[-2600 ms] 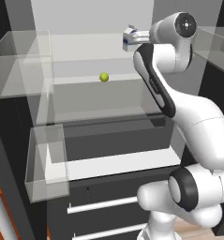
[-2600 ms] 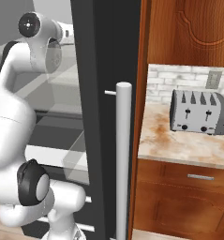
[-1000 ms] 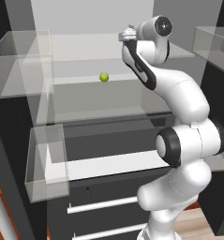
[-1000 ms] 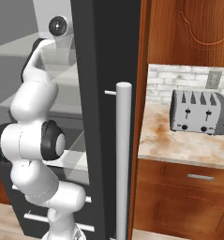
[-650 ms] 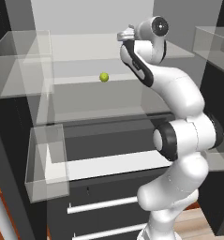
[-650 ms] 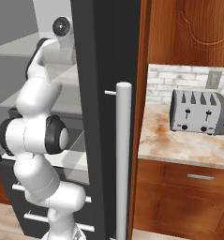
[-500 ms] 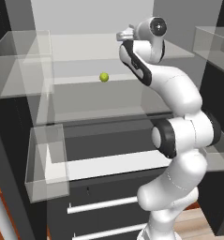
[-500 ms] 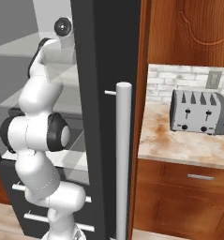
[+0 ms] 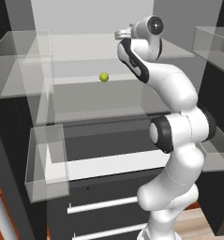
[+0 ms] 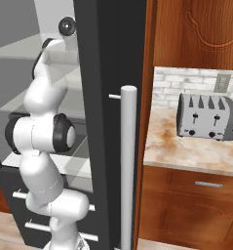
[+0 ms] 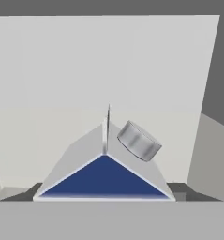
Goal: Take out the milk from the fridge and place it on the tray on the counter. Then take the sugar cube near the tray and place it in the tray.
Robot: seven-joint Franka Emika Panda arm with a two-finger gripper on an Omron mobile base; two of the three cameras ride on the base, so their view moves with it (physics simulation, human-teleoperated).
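Observation:
The milk [image 11: 104, 180] fills the hand view from close up: a white gable top with a dark blue face and a grey round cap [image 11: 139, 140]. My gripper [image 11: 106, 191] straddles it, one dark fingertip [image 11: 37, 188] against each side of the carton. In the left base view the gripper [image 9: 118, 34] reaches deep onto the top shelf of the fridge [image 9: 85, 101], and the hand hides the carton there. The counter [image 10: 186, 146] lies to the right of the fridge. The tray and the sugar cube are out of view.
A small yellow-green ball [image 9: 104, 77] lies on the shelf left of the hand. Clear door bins [image 9: 19, 63] hang on the open left door. The right door's edge with its long handle [image 10: 127, 166] stands between arm and counter. A toaster [image 10: 208, 117] sits on the counter.
The arm has stretched deeper into the top shelf and then held still. The fingers have come in against the sides of the milk.

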